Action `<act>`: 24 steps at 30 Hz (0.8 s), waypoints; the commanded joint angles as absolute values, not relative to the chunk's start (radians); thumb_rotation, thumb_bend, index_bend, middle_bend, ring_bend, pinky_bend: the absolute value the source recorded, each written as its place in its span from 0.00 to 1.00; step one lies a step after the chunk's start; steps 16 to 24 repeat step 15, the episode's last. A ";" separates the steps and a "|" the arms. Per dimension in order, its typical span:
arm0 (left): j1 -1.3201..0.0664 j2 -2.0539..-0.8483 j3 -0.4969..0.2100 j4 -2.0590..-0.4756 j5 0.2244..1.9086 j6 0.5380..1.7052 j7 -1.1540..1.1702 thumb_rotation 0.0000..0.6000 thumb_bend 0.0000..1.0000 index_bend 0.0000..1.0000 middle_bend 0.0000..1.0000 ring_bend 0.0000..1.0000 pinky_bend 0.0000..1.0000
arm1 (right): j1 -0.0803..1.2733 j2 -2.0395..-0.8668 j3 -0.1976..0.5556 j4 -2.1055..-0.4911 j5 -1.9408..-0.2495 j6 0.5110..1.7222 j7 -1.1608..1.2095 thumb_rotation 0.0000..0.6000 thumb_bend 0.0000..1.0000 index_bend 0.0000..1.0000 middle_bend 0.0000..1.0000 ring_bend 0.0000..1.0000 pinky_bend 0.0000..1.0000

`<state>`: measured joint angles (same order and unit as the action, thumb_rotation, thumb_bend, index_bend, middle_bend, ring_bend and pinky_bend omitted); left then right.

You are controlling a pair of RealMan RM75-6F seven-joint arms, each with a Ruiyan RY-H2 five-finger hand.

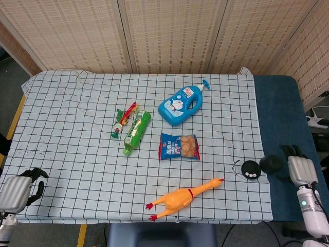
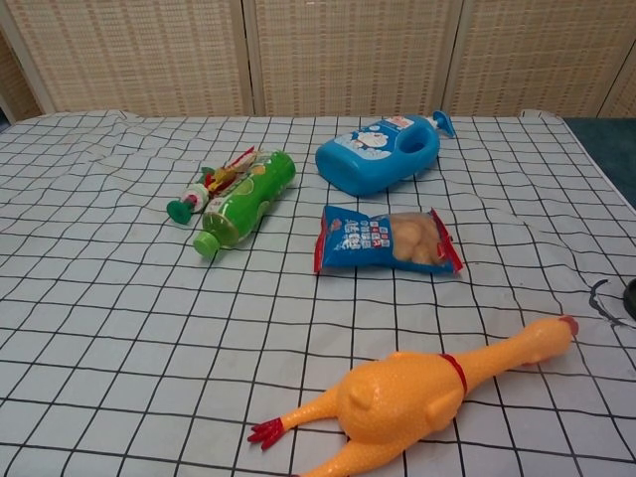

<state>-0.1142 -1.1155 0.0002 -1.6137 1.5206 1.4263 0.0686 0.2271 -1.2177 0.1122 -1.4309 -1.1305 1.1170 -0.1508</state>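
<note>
The right hand (image 1: 299,169) hovers over the blue surface just off the checked cloth's (image 1: 67,118) right edge. Its dark fingers (image 1: 271,164) are spread open and seem to grip nothing, though their tips are too dark to read with certainty. Just left of those fingers, on the cloth's right edge, lies a small black round dish (image 1: 250,169) with three white dice in it. It sits apart from the hand, beside a black squiggle on the fabric. It looks smooth, squat and rounded.

The risk, as I judge it, is that the object could roll or be nudged off the cloth's edge if the fingers brush it. Its dark colour against the dark fingers also makes contact hard to judge.

The left hand (image 1: 16,190) hovers over the cloth's near-left corner, fingers curled with nothing in them. Toward the cloth's middle lie a rubber chicken (image 1: 181,198), snack bag (image 1: 179,146), blue detergent bottle (image 1: 181,105) and green bottle (image 1: 135,131).
</note>
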 commanded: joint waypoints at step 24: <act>-0.111 -1.114 -0.004 -1.602 1.506 1.426 0.050 1.00 0.60 0.43 0.39 0.41 0.66 | 0.128 -1.220 0.064 -1.525 -1.428 1.464 -0.145 1.00 0.05 0.13 0.08 0.00 0.00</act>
